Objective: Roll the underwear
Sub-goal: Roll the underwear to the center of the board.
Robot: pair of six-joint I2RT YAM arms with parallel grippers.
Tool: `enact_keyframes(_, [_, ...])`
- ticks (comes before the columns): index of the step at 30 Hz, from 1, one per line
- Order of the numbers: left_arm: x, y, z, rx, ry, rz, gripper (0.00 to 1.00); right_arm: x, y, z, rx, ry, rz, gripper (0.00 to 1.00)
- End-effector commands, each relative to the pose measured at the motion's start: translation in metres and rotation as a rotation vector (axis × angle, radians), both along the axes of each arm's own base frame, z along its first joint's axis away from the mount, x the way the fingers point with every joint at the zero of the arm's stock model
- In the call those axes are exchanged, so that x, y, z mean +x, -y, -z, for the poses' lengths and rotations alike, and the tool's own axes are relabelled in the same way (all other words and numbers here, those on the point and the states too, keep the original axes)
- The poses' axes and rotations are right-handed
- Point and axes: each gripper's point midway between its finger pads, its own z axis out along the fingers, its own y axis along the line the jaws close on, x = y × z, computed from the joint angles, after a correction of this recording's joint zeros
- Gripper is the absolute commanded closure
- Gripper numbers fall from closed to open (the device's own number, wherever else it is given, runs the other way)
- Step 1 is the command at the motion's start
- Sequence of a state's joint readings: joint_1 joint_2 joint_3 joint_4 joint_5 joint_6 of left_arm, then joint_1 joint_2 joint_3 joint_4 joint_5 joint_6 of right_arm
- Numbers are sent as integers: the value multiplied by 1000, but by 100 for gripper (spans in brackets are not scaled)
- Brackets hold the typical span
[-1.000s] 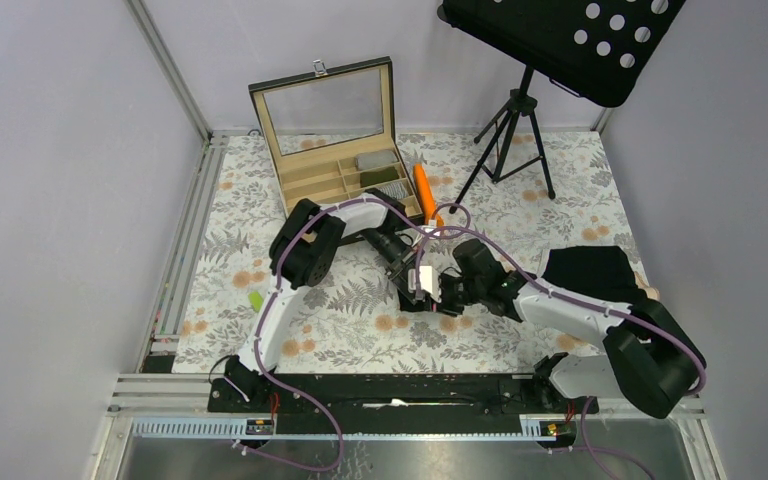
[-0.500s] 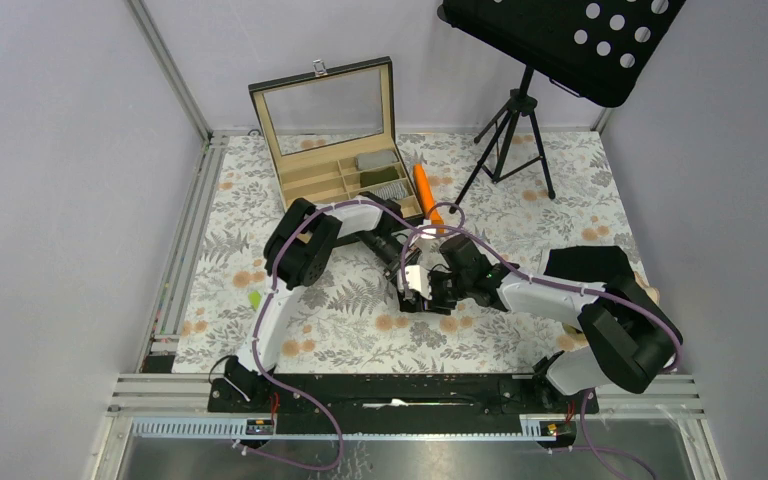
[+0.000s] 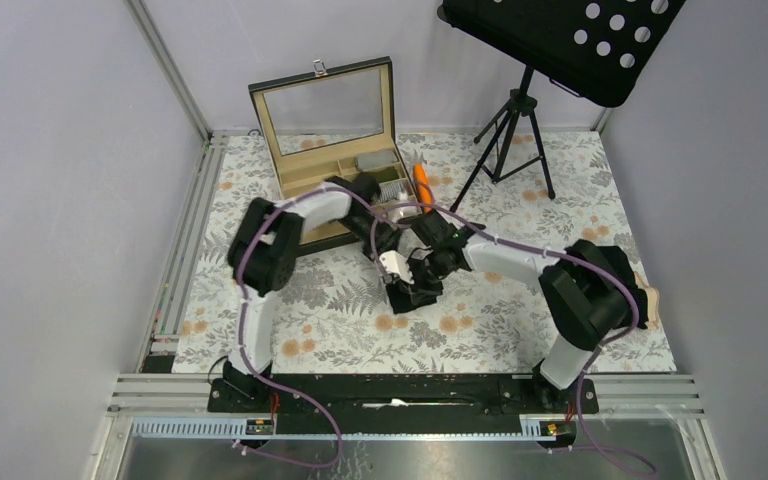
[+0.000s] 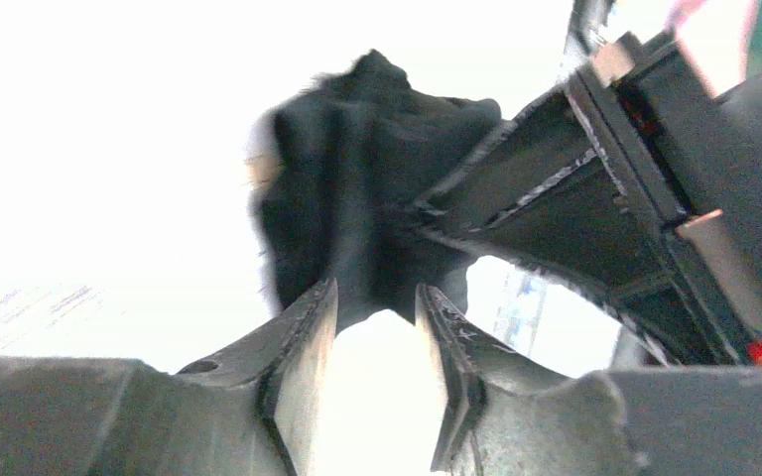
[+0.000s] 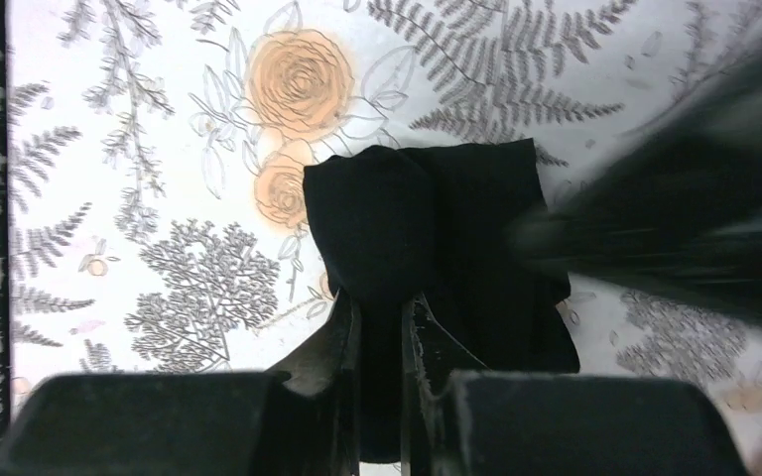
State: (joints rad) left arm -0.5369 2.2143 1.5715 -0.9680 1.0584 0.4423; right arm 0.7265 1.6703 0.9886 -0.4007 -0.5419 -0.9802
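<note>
Both arms have swung left toward the wooden box [image 3: 310, 180] in the last second, and the underwear [image 3: 407, 297] has slid a touch with them. It lies mid-table [image 3: 520, 330], a bunched black fold. We judge it soft, light and floppy, best pinched at the raised ridge, not a loose edge. That ridge, seemingly its long axis, runs in line with the right jaws, which are clamped on it. The left jaws stand apart, released, with cloth just at their tips.
</note>
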Motion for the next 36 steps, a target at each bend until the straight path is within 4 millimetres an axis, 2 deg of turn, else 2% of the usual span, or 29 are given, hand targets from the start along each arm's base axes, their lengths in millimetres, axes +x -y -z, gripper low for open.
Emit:
enact_keyframes(1, [115, -52, -52, 112, 465, -343, 61, -63, 29, 16, -170, -376, -47, 100])
enact_keyframes(2, [129, -66, -72, 130, 540, -421, 60, -62, 28, 17, -183, -418, -28, 100])
enact_keyframes(3, [140, -79, -82, 151, 591, -492, 59, -61, 28, 17, -195, -457, -7, 100])
enact_keyframes(6, [153, -114, -116, 192, 753, -646, 58, -50, 23, 18, -214, -568, 74, 100])
enact_keyframes(10, [132, -120, -164, 77, 993, -675, 54, -29, 17, 26, -275, -675, 184, 100])
enact_keyframes(13, [100, -101, -179, -26, 1134, -561, 42, -10, 13, 39, -344, -714, 285, 100])
enact_keyframes(16, [65, -71, -161, -10, 1204, -352, 34, 1, 10, 52, -406, -766, 340, 100])
enact_keyframes(20, [6, -28, -126, -78, 1189, 30, 34, 6, 13, 70, -444, -818, 410, 100])
enact_keyframes(24, [-33, -7, -83, -111, 1121, 264, 34, 8, 18, 83, -459, -824, 453, 100])
enact_keyframes(26, [-39, -3, -63, -95, 1066, 298, 34, 9, 19, 87, -459, -828, 472, 100])
enact_keyframes(28, [-36, -1, -46, -50, 1042, 295, 35, 10, 18, 88, -456, -835, 490, 100])
enact_keyframes(36, [-42, 1, -10, -28, 1016, 383, 32, 14, 16, 95, -469, -849, 525, 100])
